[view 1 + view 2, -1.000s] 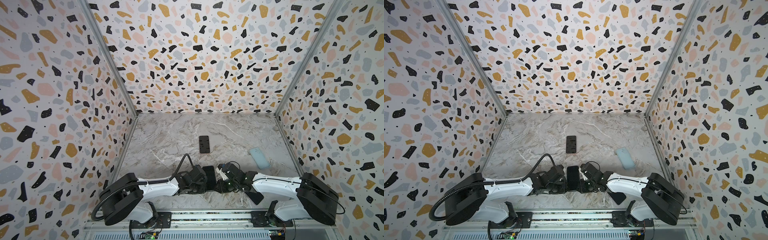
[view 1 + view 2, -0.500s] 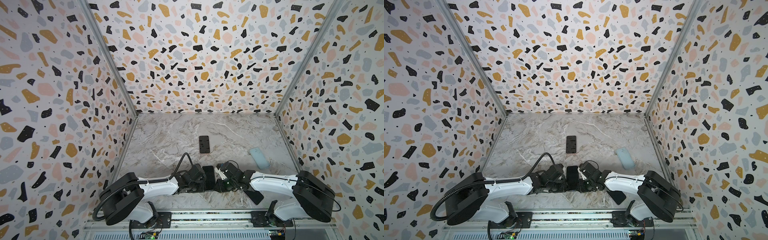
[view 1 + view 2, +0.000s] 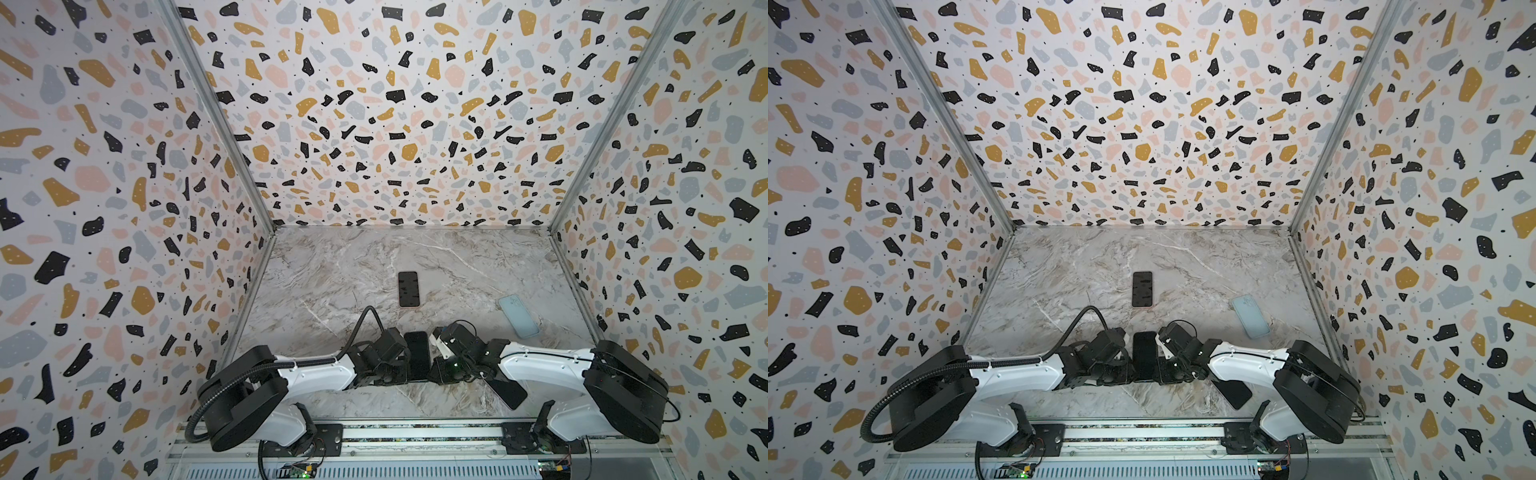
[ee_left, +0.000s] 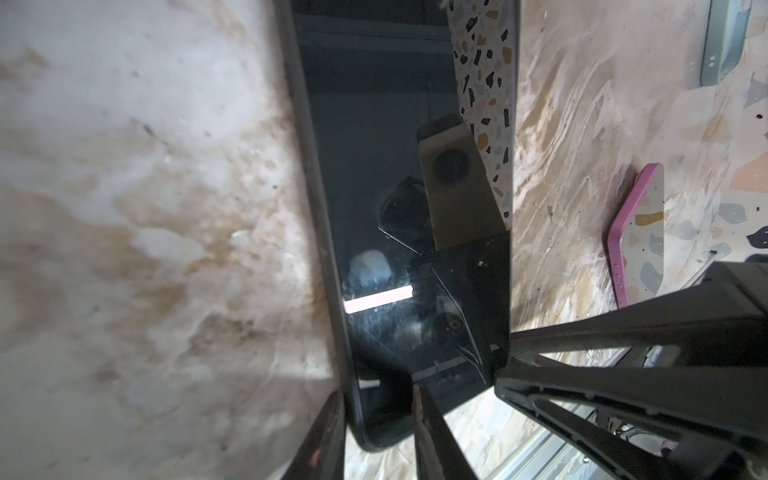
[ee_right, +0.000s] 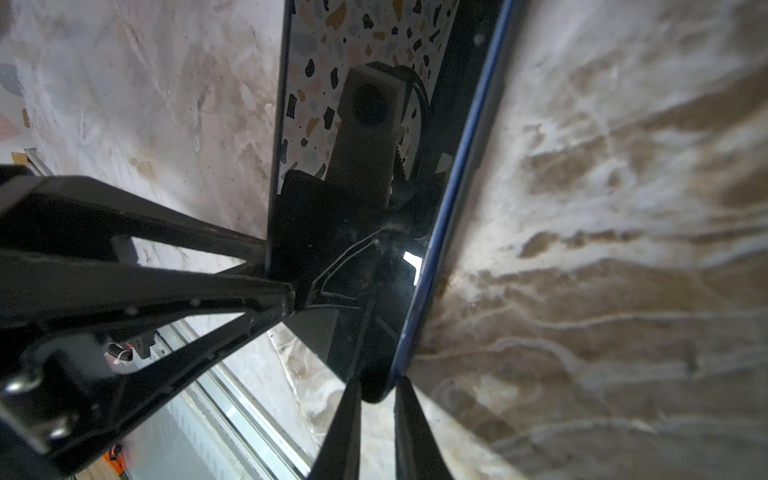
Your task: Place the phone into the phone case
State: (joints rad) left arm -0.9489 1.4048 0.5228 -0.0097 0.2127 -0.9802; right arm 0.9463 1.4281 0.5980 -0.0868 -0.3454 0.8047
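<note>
A dark phone [image 3: 417, 355] [image 3: 1144, 355] lies near the table's front edge, between my two grippers. Its glossy screen [image 4: 374, 166] faces up, and a blue side edge [image 5: 449, 208] shows in the right wrist view. Along its other long side runs a dark grey rim [image 4: 316, 187] that looks like the phone case. My left gripper [image 3: 408, 371] [image 4: 380, 415] is shut on the phone's near left corner. My right gripper [image 3: 432, 370] [image 5: 378, 399] is shut on the near right corner. How much of the phone is inside the case is hidden.
A black phone with a pink rim [image 3: 407, 289] [image 4: 636, 237] lies at mid-table. A light blue case-like shell [image 3: 518, 316] [image 3: 1250, 316] lies to the right, near the wall. A dark flat slab [image 3: 505, 390] sits under my right arm. Speckled walls enclose three sides; a metal rail [image 3: 415, 432] runs along the front.
My right arm has drawn slightly in toward the phone. The phone and my left gripper stay in the same place.
</note>
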